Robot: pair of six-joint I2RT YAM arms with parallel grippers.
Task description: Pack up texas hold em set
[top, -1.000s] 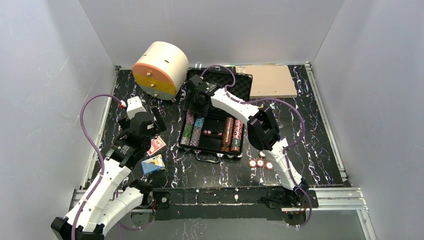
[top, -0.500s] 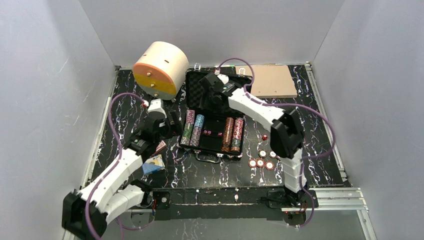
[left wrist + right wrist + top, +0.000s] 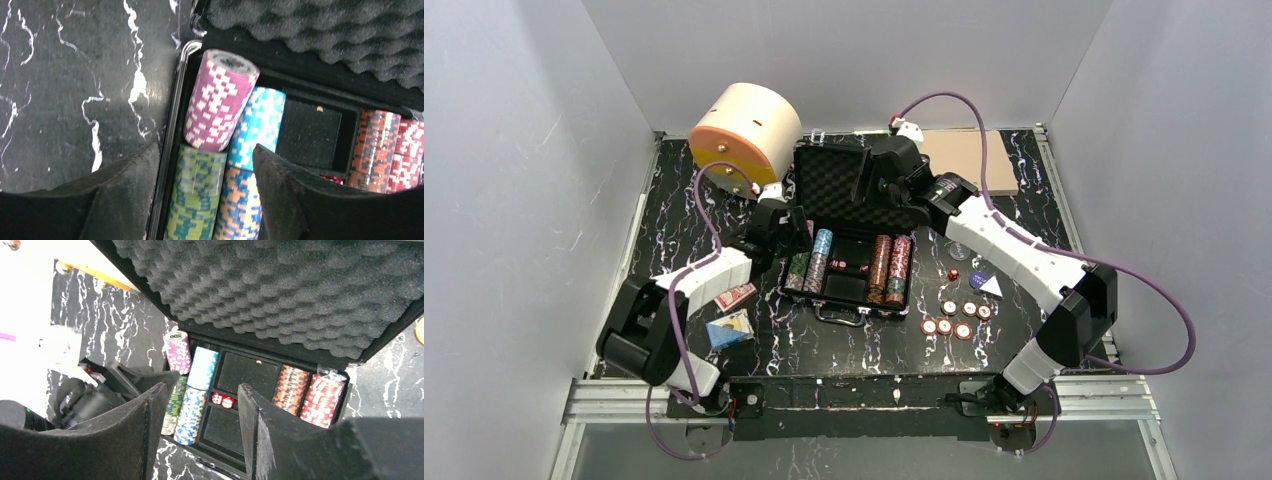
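Note:
The black briefcase (image 3: 902, 304) lies open mid-table, its foam lid (image 3: 828, 176) standing up. Rows of striped poker chips (image 3: 811, 262) fill its side slots, and red dice (image 3: 222, 400) sit in the middle slot. A purple chip stack (image 3: 220, 100) leans tilted over the green stack (image 3: 197, 195). My left gripper (image 3: 788, 236) hovers open at the case's left edge, and its fingers (image 3: 127, 192) straddle the green and orange-blue stacks. My right gripper (image 3: 876, 190) hangs open above the lid with nothing in it. The red card deck (image 3: 736, 297) and blue card deck (image 3: 729, 330) lie left of the case.
Loose chips (image 3: 945, 326), a red die (image 3: 953, 274) and a round button (image 3: 982, 282) lie right of the case. A big cream cylinder (image 3: 744, 135) stands at the back left, close to my left arm. A flat tan board (image 3: 972, 160) lies at the back right.
My left gripper moved from beside the card decks to the case's left edge and its jaws narrowed. My right arm swung right and back, from the case's left side to above the lid.

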